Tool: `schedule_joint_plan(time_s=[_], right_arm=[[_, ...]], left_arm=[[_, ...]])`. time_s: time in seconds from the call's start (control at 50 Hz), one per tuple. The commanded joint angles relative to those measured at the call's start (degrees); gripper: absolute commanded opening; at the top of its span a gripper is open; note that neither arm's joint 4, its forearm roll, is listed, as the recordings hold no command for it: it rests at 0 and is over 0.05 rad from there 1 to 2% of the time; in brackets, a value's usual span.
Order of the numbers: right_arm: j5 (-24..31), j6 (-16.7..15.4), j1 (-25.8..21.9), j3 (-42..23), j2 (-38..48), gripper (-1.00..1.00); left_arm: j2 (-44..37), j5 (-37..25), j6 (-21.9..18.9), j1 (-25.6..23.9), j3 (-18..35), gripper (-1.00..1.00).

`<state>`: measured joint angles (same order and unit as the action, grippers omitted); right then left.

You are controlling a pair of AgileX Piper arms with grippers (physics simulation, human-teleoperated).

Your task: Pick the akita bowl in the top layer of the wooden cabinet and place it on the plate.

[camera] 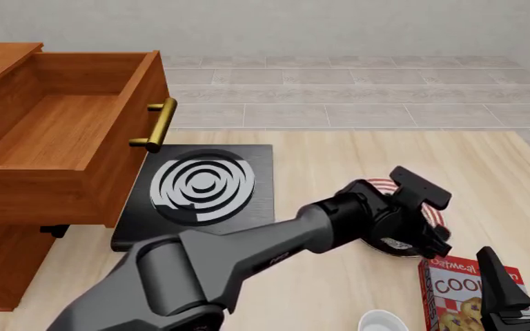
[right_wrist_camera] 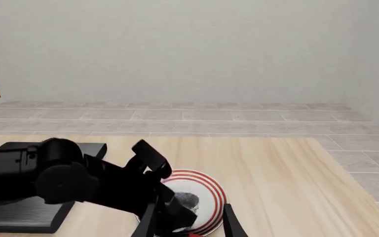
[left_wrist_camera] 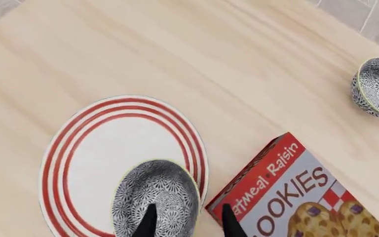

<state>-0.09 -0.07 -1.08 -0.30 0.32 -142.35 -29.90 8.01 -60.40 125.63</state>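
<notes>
Left of the front frame: one wooden cabinet [camera: 7, 227], its top layer [camera: 63, 138] pulled open and showing nothing inside. Right of it, one black stove [camera: 201, 196]. On the pale tabletop [camera: 339, 158], lower right, one cookie box [camera: 463, 293]. Just left of the box, one plate [left_wrist_camera: 120, 148] with red rings. Two speckled bowls: the akita bowl [left_wrist_camera: 155, 197] sitting on the plate's near edge, a second bowl [left_wrist_camera: 377, 86] well apart at the right edge of the left wrist view. Probably light, rigid, glazed and slippery, chippable; best pinched across the rim wall. Left claw [left_wrist_camera: 186, 222] straddling that rim, one finger inside, one outside; clamped or slack, cannot tell. Right claw [right_wrist_camera: 189, 224] spread, holding nothing.
</notes>
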Motion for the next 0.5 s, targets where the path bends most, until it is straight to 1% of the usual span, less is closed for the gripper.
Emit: schedule_joint_plan(time_s=[0.02, 0.2, 0.32, 0.38, 0.5], right_arm=[[-1.3, 0.5, 0.2, 0.0, 1.4, 1.0], [0.2, 0.4, 0.2, 0.0, 0.0, 1.0], [0.4, 0.4, 0.1, -0.1, -0.2, 1.0], [0.4, 0.4, 0.1, -0.1, -0.3, 1.0], [0.4, 0.2, 0.1, 0.0, -0.3, 1.0]], left_arm=[[1.2, 1.3, 0.0, 0.0, -1.0, 1.0], [1.9, 1.6, 0.0, -0.2, -1.5, 1.0], [2.0, 0.8, 0.5, -0.4, -0.5, 1.0], [2.6, 1.0, 0.4, -0.6, -1.0, 1.0], [4.0, 0.8, 1.5, -1.5, -1.4, 1.0]])
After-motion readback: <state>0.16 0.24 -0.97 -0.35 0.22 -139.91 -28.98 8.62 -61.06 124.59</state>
